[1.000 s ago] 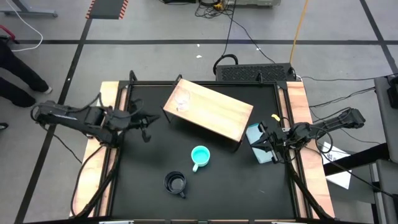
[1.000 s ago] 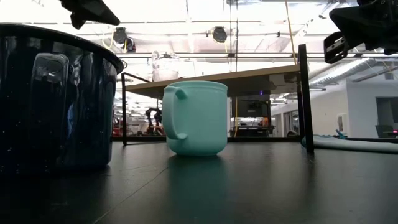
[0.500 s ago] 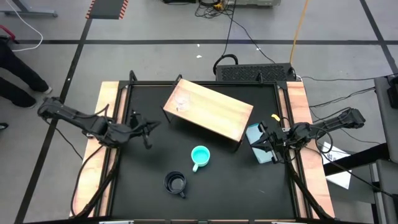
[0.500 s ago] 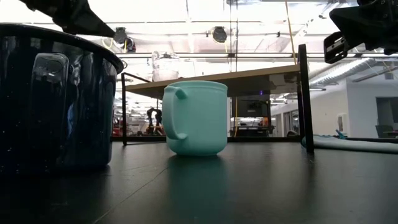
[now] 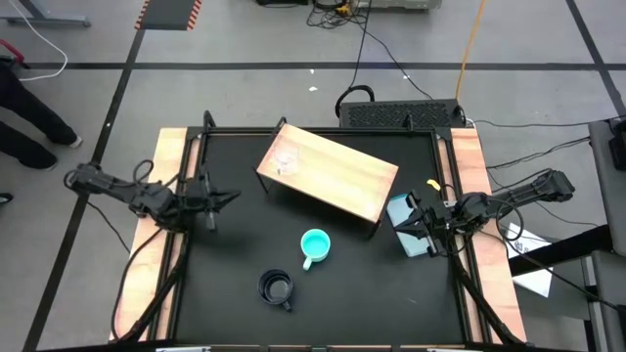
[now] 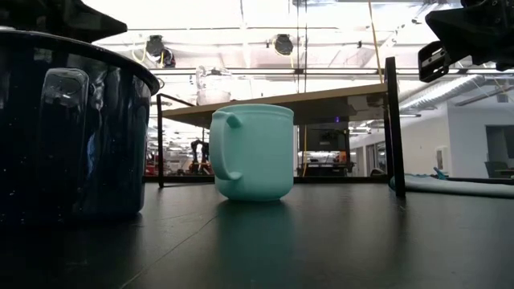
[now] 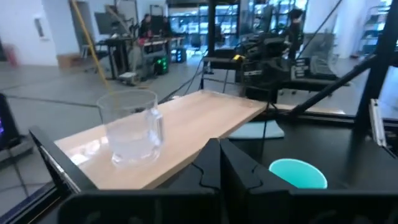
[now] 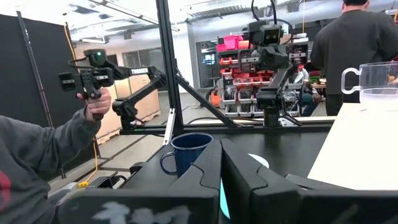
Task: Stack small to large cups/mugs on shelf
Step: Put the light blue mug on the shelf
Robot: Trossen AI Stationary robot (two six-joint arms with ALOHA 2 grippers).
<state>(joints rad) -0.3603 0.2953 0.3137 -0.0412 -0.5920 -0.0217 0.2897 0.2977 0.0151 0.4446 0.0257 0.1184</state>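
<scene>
1. Over the table's left edge, the left gripper (image 5: 209,199) has pulled back toward the wooden side strip (image 5: 158,244) since the earlier frames; nothing else shifted (right arm, cups and shelf same spots).
2. Left gripper fingers (image 7: 239,168) pressed together, empty, touching nothing. Right gripper (image 5: 416,223) also pressed together and empty, hanging over the light-blue flat item (image 5: 411,228) near the right edge.
3. Shelf (image 5: 342,176): light wood board on dark legs, angled across the table's far half.
4. Black mug (image 5: 276,287): largest cup, upright with handle, on the near tabletop.
5. Turquoise mug (image 5: 314,245): mid-sized, upright with handle, on the tabletop between the black mug and the shelf.
6. Clear cup (image 5: 285,159): smallest, transparent, upright on the shelf's left end.
</scene>
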